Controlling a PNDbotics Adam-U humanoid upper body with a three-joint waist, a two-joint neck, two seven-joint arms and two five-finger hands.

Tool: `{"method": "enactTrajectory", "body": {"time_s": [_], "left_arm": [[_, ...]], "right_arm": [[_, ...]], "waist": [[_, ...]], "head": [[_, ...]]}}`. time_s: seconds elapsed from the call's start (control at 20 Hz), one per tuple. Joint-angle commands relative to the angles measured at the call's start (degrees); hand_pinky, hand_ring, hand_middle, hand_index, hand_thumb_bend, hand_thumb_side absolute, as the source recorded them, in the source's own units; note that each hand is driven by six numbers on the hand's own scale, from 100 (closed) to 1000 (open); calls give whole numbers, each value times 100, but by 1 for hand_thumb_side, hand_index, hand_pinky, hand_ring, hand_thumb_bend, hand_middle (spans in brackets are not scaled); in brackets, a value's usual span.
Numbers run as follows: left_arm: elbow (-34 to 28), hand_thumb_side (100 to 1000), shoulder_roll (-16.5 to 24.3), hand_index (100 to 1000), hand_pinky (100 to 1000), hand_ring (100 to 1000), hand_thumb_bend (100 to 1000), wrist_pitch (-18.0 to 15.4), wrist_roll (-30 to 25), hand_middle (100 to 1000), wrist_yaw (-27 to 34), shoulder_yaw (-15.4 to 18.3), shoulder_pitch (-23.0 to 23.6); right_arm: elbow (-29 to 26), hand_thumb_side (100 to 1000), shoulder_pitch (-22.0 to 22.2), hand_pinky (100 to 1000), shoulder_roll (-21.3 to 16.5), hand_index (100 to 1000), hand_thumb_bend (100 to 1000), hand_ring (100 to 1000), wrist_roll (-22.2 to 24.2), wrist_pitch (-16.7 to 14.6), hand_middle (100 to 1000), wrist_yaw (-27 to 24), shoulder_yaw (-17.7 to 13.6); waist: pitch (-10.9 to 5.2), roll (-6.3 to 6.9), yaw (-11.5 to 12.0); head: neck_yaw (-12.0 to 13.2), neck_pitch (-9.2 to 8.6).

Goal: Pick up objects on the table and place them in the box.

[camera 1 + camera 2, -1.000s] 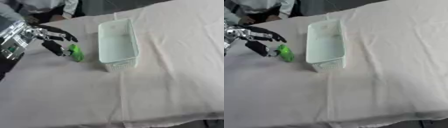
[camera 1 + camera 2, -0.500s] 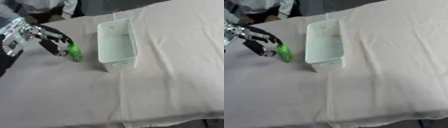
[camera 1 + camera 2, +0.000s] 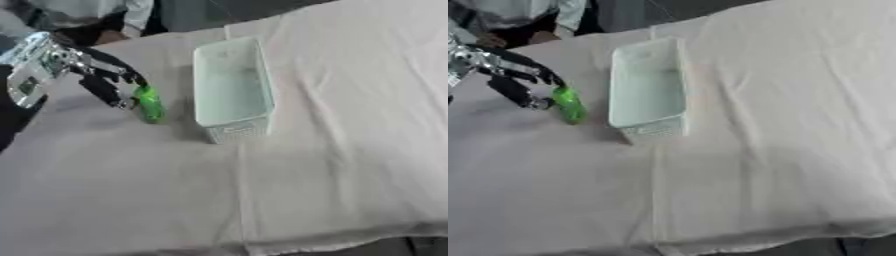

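Left hand [image 3: 94,75] half-curled around nothing; green bottle [image 3: 150,103] at its fingertips, long axis pointing away; box [image 3: 229,89] just beyond.

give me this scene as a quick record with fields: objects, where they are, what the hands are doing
surface: table under a pale cloth
box: pale green basket, looks empty, long side running away from the camera
object: green item on the cloth, left of the box, apart from it
left hand: left hand at the green item, fingers and thumb spread either side of its top end; contact unclear
right hand: not in view
task state: green item not yet in the box
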Motion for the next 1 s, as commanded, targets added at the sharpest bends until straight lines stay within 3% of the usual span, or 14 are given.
{"method": "enactTrajectory", "body": {"time_s": [0.05, 0.35, 0.4, 0.75, 1.0], "left_arm": [[-166, 575, 174, 1000, 942, 1000, 950, -28, -1, 1000, 96, 71, -25], [-234, 588, 180, 1000, 947, 1000, 931, 28, -1, 1000, 166, 159, -49], [-237, 563, 184, 1000, 966, 1000, 978, 37, -1, 1000, 137, 174, -62], [-12, 581, 129, 1000, 983, 1000, 1000, 26, 247, 1000, -696, 229, -265], [353, 643, 17, 1000, 993, 1000, 1000, -126, 55, 1000, -904, 97, -430]], "right_arm": [[-68, 563, -81, 683, -171, 896, 100, 785, 350, -327, 848, -31, -25], [-68, 562, -80, 683, -168, 896, 100, 785, 361, -320, 848, -33, -21], [-68, 562, -79, 683, -168, 896, 100, 785, 363, -320, 848, -32, -20], [-68, 561, -92, 684, -165, 897, 100, 785, 383, -323, 848, -47, -7], [-68, 561, -118, 684, -159, 897, 100, 785, 405, -314, 848, -71, 6]], "waist": [[-73, -29, 1], [-72, -26, 0], [-71, -26, 1], [-70, -27, -7], [-63, -23, -26]], "head": [[-4, -3], [7, -3], [7, -3], [-1, -3], [0, -3]]}}
